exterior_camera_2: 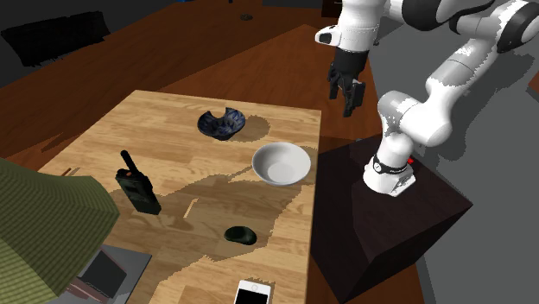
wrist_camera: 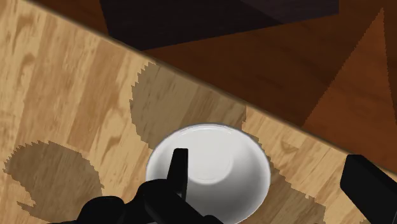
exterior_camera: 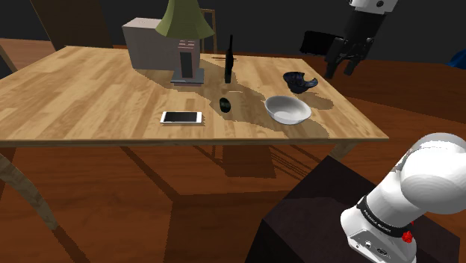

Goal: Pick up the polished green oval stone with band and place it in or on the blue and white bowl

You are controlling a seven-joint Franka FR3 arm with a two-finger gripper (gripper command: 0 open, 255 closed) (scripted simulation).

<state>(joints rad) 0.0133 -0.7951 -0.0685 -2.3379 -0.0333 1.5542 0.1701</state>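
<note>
- Dark green oval stone [exterior_camera: 224, 104] lies untouched on the light wooden table [exterior_camera: 89, 90], between the white smartphone [exterior_camera: 181, 117] and the plain white bowl [exterior_camera: 288, 109].
- Black jaws are spread and empty, high over the white bowl. Probably a pre-grasp hover that clears the clutter.
- The target is the dark blue-and-white wavy-rimmed bowl [exterior_camera: 300, 80], just beyond the white one, so the carry from the stone looks short.

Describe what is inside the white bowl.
Nothing shows inside the white bowl. In the wrist view a finger covers part of it. The stone lies apart on the table.
</note>
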